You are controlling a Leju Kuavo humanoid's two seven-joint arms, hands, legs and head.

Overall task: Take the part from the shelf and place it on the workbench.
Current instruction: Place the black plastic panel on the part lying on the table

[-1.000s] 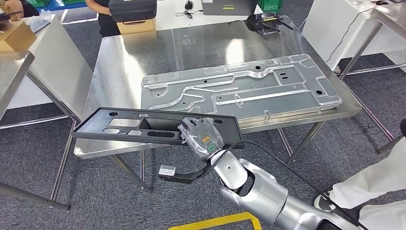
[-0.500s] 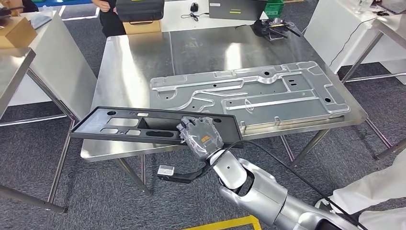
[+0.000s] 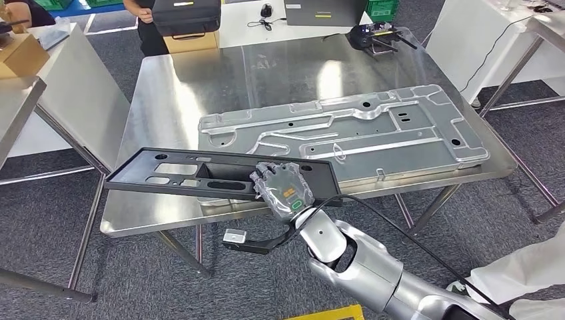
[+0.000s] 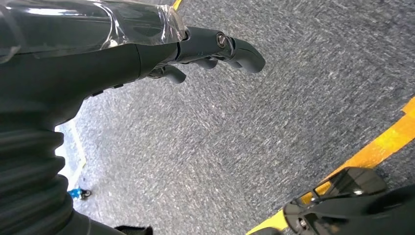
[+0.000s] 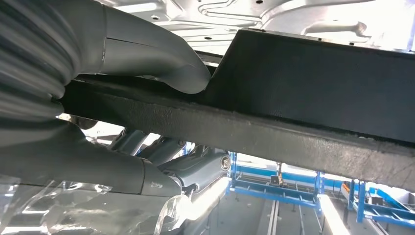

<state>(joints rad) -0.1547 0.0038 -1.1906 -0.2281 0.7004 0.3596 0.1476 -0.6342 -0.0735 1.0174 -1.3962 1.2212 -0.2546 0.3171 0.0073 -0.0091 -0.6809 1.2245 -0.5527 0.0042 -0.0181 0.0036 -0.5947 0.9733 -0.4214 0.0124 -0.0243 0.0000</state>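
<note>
One black part (image 3: 220, 175), long and flat, is clamped at its near edge by the right hand (image 3: 283, 189), hanging over the workbench's (image 3: 166, 100) front edge, apparently not touching. Since the earlier frames the whole view has shifted, so the camera moved; the grip looks unchanged. Setting down remains. Left hand (image 4: 205, 49) hangs over carpet, fingers loosely curled, holding nothing.
</note>
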